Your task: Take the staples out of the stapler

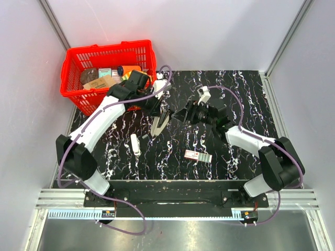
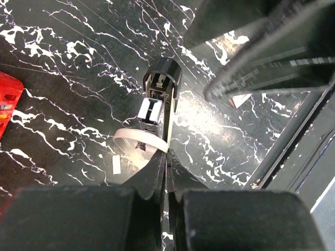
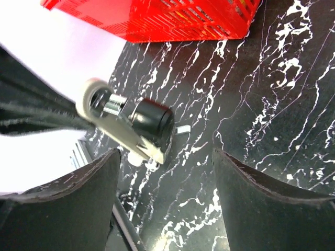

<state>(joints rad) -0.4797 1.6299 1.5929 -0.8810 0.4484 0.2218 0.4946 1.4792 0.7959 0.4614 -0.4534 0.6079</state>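
Left wrist | we see left gripper (image 2: 166,161) pinching stapler (image 2: 156,102) thinly | right gripper (image 3: 165,163) open | risk: stapler twists loose when pushed

My left arm (image 1: 102,119) reaches up and inward from its base, with the white forearm angled toward the middle. The wrist is bent so that the left claw (image 1: 157,115) aims downward and back toward the bases. Its fingers (image 2: 152,175) are pressed together, pinching the stapler (image 2: 157,102) by a thin edge. My right arm (image 1: 246,138) stretches in low from the other side, with its wrist turned toward the left one. The right claw (image 1: 181,114) stands wide apart with a gap between its fingers (image 3: 68,209), gripping nothing, just beside the left claw.
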